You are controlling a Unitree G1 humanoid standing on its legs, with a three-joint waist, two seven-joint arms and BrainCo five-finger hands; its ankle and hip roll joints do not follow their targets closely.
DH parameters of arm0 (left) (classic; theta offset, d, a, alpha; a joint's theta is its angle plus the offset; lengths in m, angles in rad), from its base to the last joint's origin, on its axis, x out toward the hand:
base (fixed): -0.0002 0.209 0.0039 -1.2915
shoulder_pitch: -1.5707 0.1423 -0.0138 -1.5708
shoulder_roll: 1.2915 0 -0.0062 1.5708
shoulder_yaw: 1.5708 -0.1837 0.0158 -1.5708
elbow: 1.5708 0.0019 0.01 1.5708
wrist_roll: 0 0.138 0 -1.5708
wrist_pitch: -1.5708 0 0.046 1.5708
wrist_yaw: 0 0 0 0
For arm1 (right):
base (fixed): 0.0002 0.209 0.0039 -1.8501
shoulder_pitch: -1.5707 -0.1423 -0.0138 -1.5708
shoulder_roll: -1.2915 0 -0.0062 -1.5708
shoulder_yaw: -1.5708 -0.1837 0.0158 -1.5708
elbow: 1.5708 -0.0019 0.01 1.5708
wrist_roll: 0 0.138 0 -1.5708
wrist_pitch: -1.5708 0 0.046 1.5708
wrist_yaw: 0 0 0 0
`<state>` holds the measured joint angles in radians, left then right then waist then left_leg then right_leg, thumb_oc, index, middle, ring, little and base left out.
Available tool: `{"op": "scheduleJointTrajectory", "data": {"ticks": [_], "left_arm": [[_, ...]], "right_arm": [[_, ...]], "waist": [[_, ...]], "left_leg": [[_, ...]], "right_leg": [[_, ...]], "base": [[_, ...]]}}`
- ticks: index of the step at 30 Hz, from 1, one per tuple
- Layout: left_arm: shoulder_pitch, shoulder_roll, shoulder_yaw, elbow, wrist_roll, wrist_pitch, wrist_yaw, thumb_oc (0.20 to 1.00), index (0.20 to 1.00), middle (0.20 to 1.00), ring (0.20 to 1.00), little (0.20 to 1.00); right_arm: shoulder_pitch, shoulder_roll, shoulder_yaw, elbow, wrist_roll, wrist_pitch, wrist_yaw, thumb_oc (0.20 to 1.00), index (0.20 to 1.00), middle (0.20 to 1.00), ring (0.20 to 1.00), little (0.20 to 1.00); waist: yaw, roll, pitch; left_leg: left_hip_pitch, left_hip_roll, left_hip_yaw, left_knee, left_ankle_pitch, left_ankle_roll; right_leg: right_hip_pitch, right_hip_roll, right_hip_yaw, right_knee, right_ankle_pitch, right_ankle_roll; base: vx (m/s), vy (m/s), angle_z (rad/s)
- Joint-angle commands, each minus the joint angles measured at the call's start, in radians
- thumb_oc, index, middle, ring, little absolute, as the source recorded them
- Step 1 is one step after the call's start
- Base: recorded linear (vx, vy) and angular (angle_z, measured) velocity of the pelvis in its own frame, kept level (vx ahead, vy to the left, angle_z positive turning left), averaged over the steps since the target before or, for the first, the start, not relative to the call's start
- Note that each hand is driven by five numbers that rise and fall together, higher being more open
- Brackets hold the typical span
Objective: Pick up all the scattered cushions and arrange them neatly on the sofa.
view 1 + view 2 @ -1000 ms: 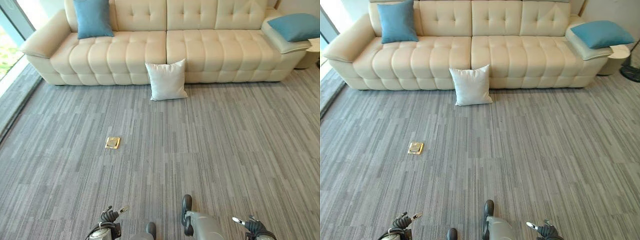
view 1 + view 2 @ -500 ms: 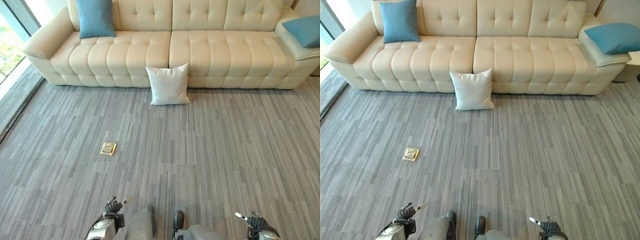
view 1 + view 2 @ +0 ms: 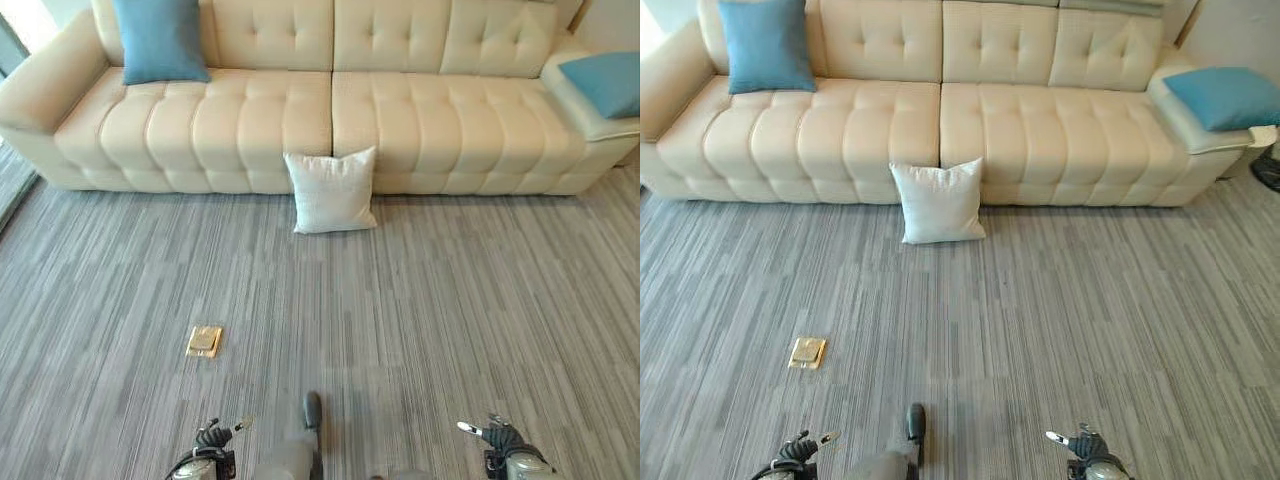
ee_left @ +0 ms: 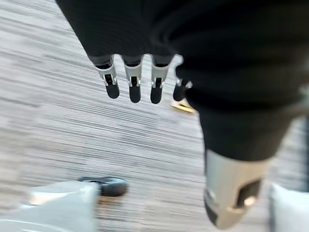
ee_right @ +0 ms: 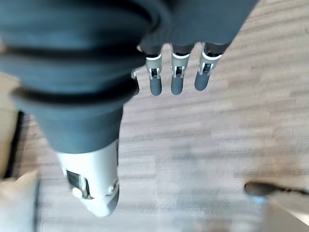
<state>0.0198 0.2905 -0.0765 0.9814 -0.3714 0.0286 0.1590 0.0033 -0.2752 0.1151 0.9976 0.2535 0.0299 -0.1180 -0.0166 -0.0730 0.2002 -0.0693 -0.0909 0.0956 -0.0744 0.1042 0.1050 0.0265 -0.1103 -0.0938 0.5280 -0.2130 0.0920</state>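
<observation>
A white cushion [image 3: 332, 190] stands on the grey carpet, leaning against the front of the cream sofa [image 3: 400, 110] near its middle seam. One blue cushion [image 3: 158, 38] leans upright against the sofa's backrest at the left end. Another blue cushion [image 3: 1225, 96] lies on the right armrest. My left hand [image 3: 212, 440] hangs low at the bottom left, far from the cushions, its fingers [image 4: 134, 86] straight and holding nothing. My right hand [image 3: 495, 436] hangs at the bottom right, its fingers [image 5: 176, 77] straight and empty too.
A small brass floor plate [image 3: 204, 341] is set in the carpet left of centre. A wide stretch of grey striped carpet [image 3: 450, 290] lies between me and the sofa. A dark round object [image 3: 1267, 168] sits on the floor past the sofa's right end.
The whole view has shifted: the sofa and white cushion appear closer and lower in the picture, so the camera has moved toward them. Both hands stay low and empty.
</observation>
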Motion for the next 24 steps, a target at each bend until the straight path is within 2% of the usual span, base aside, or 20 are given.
{"op": "scheduleJointTrajectory", "data": {"ticks": [1,2,3,4,5,6,7,8,9,10,12,15,16,17,20,21,22,24], "left_arm": [[-0.009,0.016,-0.008,-0.028,0.029,-0.001,0.006,1.000,1.000,1.000,1.000,1.000],[-0.014,0.014,-0.020,-0.038,0.039,0.004,0.003,1.000,1.000,1.000,1.000,1.000],[-0.014,0.014,-0.020,-0.038,0.039,0.004,0.003,1.000,1.000,1.000,1.000,1.000],[-0.032,0.012,-0.035,-0.041,0.052,0.005,-0.005,1.000,1.000,1.000,1.000,1.000],[-0.032,0.012,-0.035,-0.041,0.052,0.005,-0.005,1.000,1.000,1.000,1.000,1.000],[-0.040,0.013,-0.044,-0.054,0.054,-0.001,-0.006,1.000,1.000,1.000,1.000,1.000],[-0.056,0.014,-0.054,-0.055,0.068,-0.008,-0.004,1.000,1.000,1.000,1.000,1.000],[-0.061,0.015,-0.059,-0.059,0.081,-0.006,-0.004,1.000,1.000,1.000,1.000,1.000],[-0.067,0.018,-0.062,-0.060,0.091,-0.009,-0.004,1.000,1.000,1.000,1.000,1.000],[-0.078,0.020,-0.060,-0.059,0.103,-0.015,-0.005,1.000,1.000,1.000,1.000,1.000],[-0.082,0.027,-0.049,-0.055,0.117,-0.016,-0.008,1.000,1.000,1.000,1.000,1.000],[-0.080,0.029,-0.042,-0.060,0.125,-0.019,-0.011,1.000,1.000,1.000,1.000,1.000],[-0.072,0.025,-0.048,-0.060,0.136,-0.021,-0.016,1.000,1.000,1.000,1.000,1.000],[-0.070,0.021,-0.047,-0.065,0.134,-0.021,-0.016,1.000,1.000,1.000,1.000,1.000],[-0.063,0.006,-0.056,-0.058,0.120,-0.019,-0.018,1.000,1.000,1.000,1.000,1.000],[-0.063,0.006,-0.056,-0.058,0.120,-0.019,-0.018,1.000,1.000,1.000,1.000,1.000],[-0.060,-0.001,-0.065,-0.055,0.112,-0.019,-0.019,1.000,1.000,1.000,1.000,1.000],[-0.056,-0.004,-0.071,-0.071,0.101,-0.018,-0.018,1.000,1.000,1.000,1.000,1.000]], "right_arm": [[-0.054,-0.053,0.003,-0.021,-0.022,-0.008,-0.003,1.000,1.000,1.000,1.000,1.000],[-0.051,-0.053,0.000,-0.022,-0.030,-0.003,-0.007,1.000,1.000,1.000,1.000,1.000],[-0.051,-0.053,0.000,-0.022,-0.030,-0.003,-0.007,1.000,1.000,1.000,1.000,1.000],[-0.049,-0.051,-0.002,-0.013,-0.028,-0.002,-0.008,1.000,1.000,1.000,1.000,1.000],[-0.049,-0.051,-0.003,-0.013,-0.028,-0.002,-0.007,1.000,1.000,1.000,1.000,1.000],[-0.047,-0.052,-0.008,-0.007,-0.021,-0.002,-0.009,1.000,1.000,1.000,1.000,1.000],[-0.055,-0.050,-0.010,0.000,-0.016,-0.005,-0.013,1.000,1.000,1.000,1.000,1.000],[-0.057,-0.052,-0.012,0.001,-0.013,-0.004,-0.014,1.000,1.000,1.000,1.000,1.000],[-0.063,-0.051,-0.015,0.006,-0.009,-0.005,-0.016,1.000,1.000,1.000,1.000,1.000],[-0.067,-0.051,-0.022,0.019,-0.001,-0.007,-0.016,1.000,1.000,1.000,1.000,1.000],[-0.063,-0.055,-0.031,0.021,-0.008,-0.003,-0.016,1.000,1.000,1.000,1.000,1.000],[-0.051,-0.061,-0.045,0.021,-0.017,0.003,-0.014,1.000,1.000,1.000,1.000,1.000],[-0.036,-0.061,-0.043,0.020,-0.023,-0.001,-0.007,1.000,1.000,1.000,1.000,1.000],[-0.039,-0.065,-0.042,0.024,-0.020,-0.001,-0.005,1.000,1.000,1.000,1.000,1.000],[-0.034,-0.085,-0.043,0.023,-0.017,-0.003,-0.006,1.000,1.000,1.000,1.000,1.000],[-0.034,-0.085,-0.043,0.023,-0.017,-0.003,-0.006,1.000,1.000,1.000,1.000,1.000],[-0.028,-0.092,-0.050,0.010,0.004,-0.011,-0.005,1.000,1.000,1.000,1.000,1.000],[-0.032,-0.101,-0.046,0.002,0.020,-0.016,-0.008,1.000,1.000,1.000,1.000,1.000]], "waist": [[0.030,0.000,0.019],[0.013,0.016,0.044],[0.014,0.015,0.045],[-0.001,0.035,0.068],[-0.001,0.035,0.067],[-0.008,0.054,0.078],[-0.010,0.066,0.091],[-0.013,0.070,0.096],[-0.013,0.071,0.099],[-0.015,0.068,0.097],[-0.019,0.063,0.091],[-0.026,0.061,0.073],[-0.032,0.064,0.056],[-0.033,0.063,0.049],[-0.049,0.087,0.029],[-0.050,0.087,0.028],[-0.061,0.099,0.013],[-0.062,0.107,0.014]], "left_leg": [[0.027,0.005,0.017,0.042,-0.099,-0.036],[0.084,-0.009,0.023,0.030,-0.122,-0.016],[0.086,-0.011,0.024,0.029,-0.122,-0.016],[0.129,0.001,0.020,0.015,-0.136,-0.017],[0.128,0.001,0.021,0.015,-0.136,-0.017],[0.157,0.016,0.025,0.013,-0.145,-0.029],[0.174,0.027,0.029,0.013,-0.159,-0.037],[0.187,0.030,0.025,0.012,-0.166,-0.043],[0.200,0.033,0.029,0.009,-0.175,-0.050],[0.222,0.027,0.030,0.008,-0.190,-0.058],[0.266,0.027,0.037,-0.004,-0.210,-0.077],[0.310,0.030,0.035,0.005,-0.238,-0.094],[0.331,0.039,0.010,0.021,-0.238,-0.103],[0.338,0.044,0.011,0.038,-0.250,-0.103],[0.347,0.080,-0.005,0.104,-0.213,-0.134],[0.345,0.080,-0.006,0.106,-0.213,-0.135],[0.323,0.112,-0.005,0.196,-0.144,-0.172],[0.278,0.133,-0.007,0.344,-0.070,-0.204]], "right_leg": [[-0.010,-0.042,-0.021,0.049,0.295,0.008],[-0.068,-0.072,-0.035,0.171,0.327,-0.003],[-0.068,-0.074,-0.034,0.175,0.325,-0.002],[-0.173,-0.036,-0.032,0.212,0.218,-0.019],[-0.175,-0.036,-0.031,0.213,0.218,-0.020],[-0.210,-0.020,-0.071,0.102,0.145,-0.028],[-0.225,0.003,-0.087,-0.022,0.125,-0.028],[-0.227,0.018,-0.080,-0.088,0.133,-0.020],[-0.231,0.050,-0.061,-0.241,0.164,-0.003],[-0.226,0.065,-0.047,-0.412,0.221,0.023],[-0.225,0.074,-0.045,-0.591,0.277,0.055],[-0.245,0.069,-0.080,-0.615,0.288,0.069],[-0.210,0.068,-0.092,-0.615,0.285,0.057],[-0.195,0.068,-0.093,-0.612,0.316,0.047],[-0.167,0.088,-0.107,-0.565,0.298,0.016],[-0.168,0.088,-0.108,-0.564,0.297,0.016],[-0.151,0.101,-0.122,-0.540,0.259,-0.011],[-0.109,0.124,-0.119,-0.541,0.210,-0.041]], "base": [[0.43,0.378,-0.20],[0.20,0.176,-0.11],[0.37,0.245,0.20],[0.17,0.068,0.22],[0.34,0.087,0.02],[0.26,0.006,0.08],[0.34,-0.001,0.20],[0.26,-0.047,0.23],[0.33,-0.074,-0.06],[0.37,-0.093,-0.21],[0.43,-0.109,0.01],[0.49,-0.157,0.09],[0.61,-0.219,0.15],[0.63,-0.242,0.35],[0.46,-0.212,0.22],[0.48,-0.278,0.45],[0.46,-0.291,0.29],[0.51,-0.339,0.18]]}}
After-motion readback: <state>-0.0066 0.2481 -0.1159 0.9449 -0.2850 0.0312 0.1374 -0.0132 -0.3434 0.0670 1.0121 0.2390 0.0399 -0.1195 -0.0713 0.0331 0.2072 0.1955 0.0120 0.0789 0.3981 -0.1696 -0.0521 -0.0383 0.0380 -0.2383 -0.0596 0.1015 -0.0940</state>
